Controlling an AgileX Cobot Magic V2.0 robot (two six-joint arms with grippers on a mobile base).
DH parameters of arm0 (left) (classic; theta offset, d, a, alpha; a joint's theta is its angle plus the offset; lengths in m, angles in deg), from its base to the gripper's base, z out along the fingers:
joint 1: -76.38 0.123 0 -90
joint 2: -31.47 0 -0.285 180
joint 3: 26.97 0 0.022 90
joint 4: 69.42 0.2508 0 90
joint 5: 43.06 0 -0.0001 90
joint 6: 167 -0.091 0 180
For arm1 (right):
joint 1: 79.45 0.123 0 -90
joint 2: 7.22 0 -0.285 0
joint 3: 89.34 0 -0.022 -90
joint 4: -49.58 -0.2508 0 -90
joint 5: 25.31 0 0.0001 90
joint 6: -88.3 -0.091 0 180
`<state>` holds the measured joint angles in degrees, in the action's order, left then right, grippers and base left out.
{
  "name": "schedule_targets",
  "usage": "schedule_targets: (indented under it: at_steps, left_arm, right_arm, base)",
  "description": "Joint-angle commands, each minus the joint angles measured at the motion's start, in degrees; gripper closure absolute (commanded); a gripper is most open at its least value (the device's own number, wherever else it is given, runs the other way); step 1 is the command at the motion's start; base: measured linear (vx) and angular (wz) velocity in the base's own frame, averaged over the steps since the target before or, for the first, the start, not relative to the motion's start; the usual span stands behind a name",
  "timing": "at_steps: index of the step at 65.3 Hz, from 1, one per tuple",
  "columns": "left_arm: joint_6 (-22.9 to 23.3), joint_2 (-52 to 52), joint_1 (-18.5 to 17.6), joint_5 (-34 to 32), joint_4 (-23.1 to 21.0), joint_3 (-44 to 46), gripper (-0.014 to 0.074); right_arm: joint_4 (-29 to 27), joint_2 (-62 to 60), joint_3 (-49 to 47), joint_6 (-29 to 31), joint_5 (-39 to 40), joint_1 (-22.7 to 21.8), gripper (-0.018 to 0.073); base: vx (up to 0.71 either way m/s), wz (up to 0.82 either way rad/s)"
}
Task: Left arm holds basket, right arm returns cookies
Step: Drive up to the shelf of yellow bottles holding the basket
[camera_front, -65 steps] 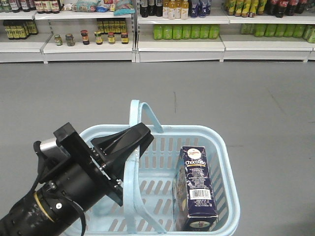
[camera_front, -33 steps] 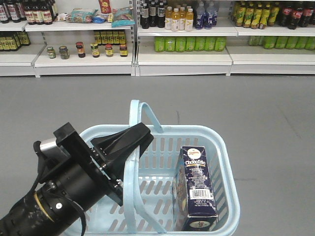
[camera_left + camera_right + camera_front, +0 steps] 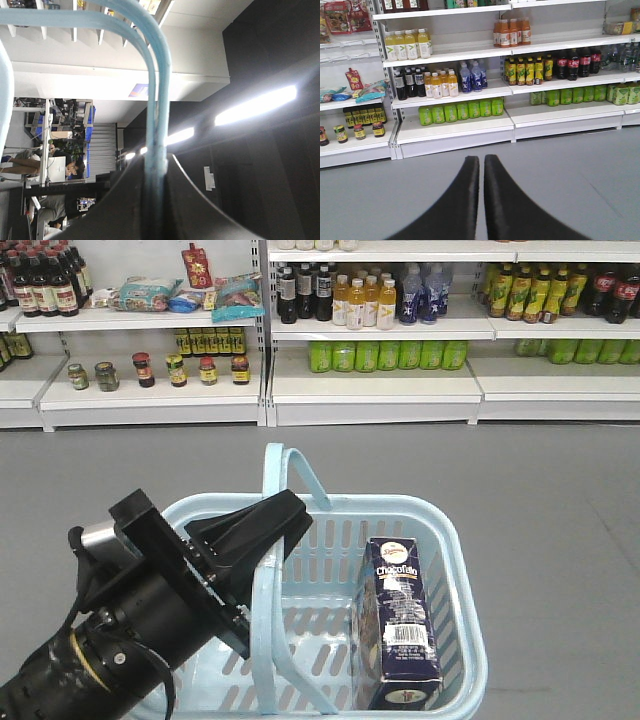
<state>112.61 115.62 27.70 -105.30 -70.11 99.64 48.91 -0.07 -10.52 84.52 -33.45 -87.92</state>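
Observation:
The light blue basket hangs in front of me above the grey floor. My left gripper is shut on both of its hoop handles. In the left wrist view the handles run down between the black fingers of the left gripper. The cookies, a dark navy Chocofilo carton, stand on end against the basket's right wall. My right gripper is out of the front view. It is shut with nothing between its fingers, and it points at the shelves over bare floor.
White store shelves span the far side. They hold green, orange and dark bottles, jars and snack bags. Grey floor lies between the basket and the shelves.
The shelves have dropped lower in the front view and look nearer, and more of the upper shelf shows. The left arm, basket and cookies keep the same place in the view.

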Motion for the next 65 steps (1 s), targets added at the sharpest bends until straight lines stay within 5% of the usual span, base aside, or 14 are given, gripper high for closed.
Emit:
schedule_targets:
  at_steps: [1,65]
  left_arm:
    - [0.1,-1.8,-0.4,-10.0,-0.4,1.6,0.0599]
    - [0.1,-1.8,-0.4,-10.0,-0.4,1.6,0.0599]
  right_arm:
    - [0.4,-0.7,1.0,0.5,4.4,-0.1,0.0565]
    - [0.4,-0.7,1.0,0.5,4.4,-0.1,0.0565]
  base:
    - [0.52,-0.01]
    - [0.51,0.00]
